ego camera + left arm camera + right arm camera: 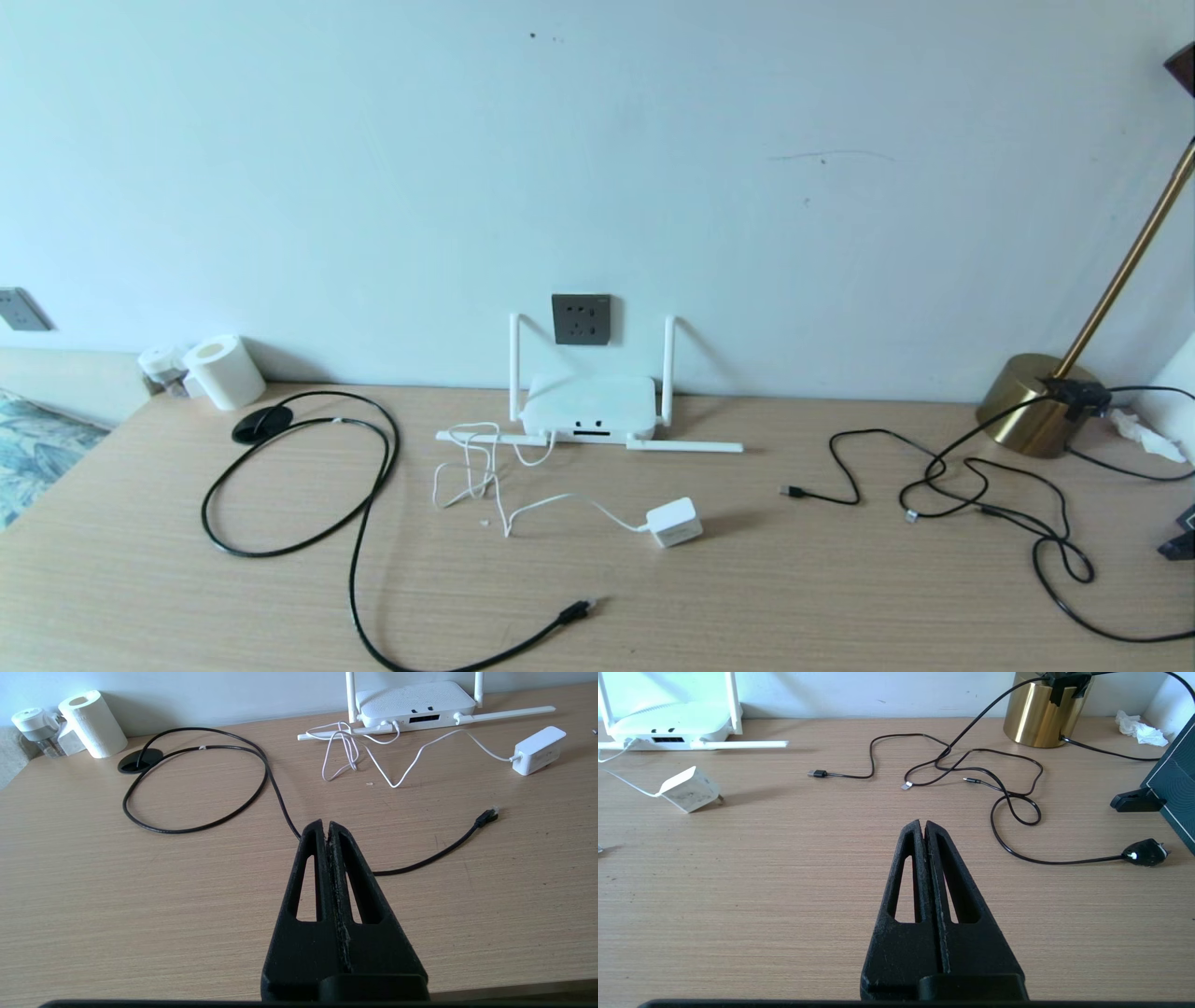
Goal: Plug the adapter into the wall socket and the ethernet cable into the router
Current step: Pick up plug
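Nearest the head camera, at 6 o'clock on the wooden desk (pixel 840 597): the ethernet cable (pixel 369 523), its black clear-tipped plug lying loose toward the front edge, unplugged; the cable runs back in a wide loop to 9 o'clock, ending near a black grommet (pixel 261 424). Adapter (pixel 674 522) at desk centre, lying on its side, prongs clear of any socket; its thin white cord (pixel 485 471) tangles back toward the router. Router (pixel 589 408) at 12 o'clock, against the wall, two antennas upright, two flat on the desk. Wall socket (pixel 581 319) directly above it, dark grey, nothing plugged in. Paper roll (pixel 224 371) at 10 o'clock. Brass lamp base (pixel 1032 404) at 2 o'clock, thin black USB cables (pixel 952 485) sprawled at 3 o'clock. Left gripper (pixel 327 826) above bare desk near the ethernet cable, fingers pressed together, empty. Right gripper (pixel 923 825) likewise closed and empty, over open desk between adapter and USB cables. Neither arm appears in the head view.
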`<state>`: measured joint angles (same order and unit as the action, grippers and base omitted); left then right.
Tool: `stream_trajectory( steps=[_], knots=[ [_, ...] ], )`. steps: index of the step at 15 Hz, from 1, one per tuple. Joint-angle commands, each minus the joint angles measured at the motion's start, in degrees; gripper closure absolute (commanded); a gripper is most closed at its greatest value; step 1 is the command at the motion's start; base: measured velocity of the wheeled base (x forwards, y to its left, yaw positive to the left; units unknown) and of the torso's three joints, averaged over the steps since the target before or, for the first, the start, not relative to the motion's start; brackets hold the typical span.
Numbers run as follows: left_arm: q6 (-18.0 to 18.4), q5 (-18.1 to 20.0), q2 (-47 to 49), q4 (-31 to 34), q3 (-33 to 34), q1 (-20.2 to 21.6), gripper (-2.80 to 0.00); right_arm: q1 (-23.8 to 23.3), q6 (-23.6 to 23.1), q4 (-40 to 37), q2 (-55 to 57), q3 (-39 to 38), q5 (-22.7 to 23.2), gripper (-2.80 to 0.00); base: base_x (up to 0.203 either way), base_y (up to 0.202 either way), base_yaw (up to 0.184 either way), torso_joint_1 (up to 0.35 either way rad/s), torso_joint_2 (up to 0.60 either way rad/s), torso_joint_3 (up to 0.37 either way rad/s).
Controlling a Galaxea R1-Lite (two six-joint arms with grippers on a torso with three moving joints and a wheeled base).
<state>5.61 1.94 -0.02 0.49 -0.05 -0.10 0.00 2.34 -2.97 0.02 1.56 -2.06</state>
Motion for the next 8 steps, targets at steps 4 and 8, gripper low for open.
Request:
stream_trajectory(
  steps=[4,8],
  knots=[
    [0.23,0.65,-0.19,-0.23,-1.13,0.01,0.00,0.00,-0.06,-0.01,-0.02,0.02,-0.05,0.00,0.000,0.000,0.000,0.000,0.00,0.000],
    [-0.35,7.93,10.11,0.95,-15.15,-0.23,0.00,0.00,-0.06,-0.01,-0.02,0.02,0.01,0.00,0.000,0.000,0.000,0.000,0.00,0.000]
  ],
)
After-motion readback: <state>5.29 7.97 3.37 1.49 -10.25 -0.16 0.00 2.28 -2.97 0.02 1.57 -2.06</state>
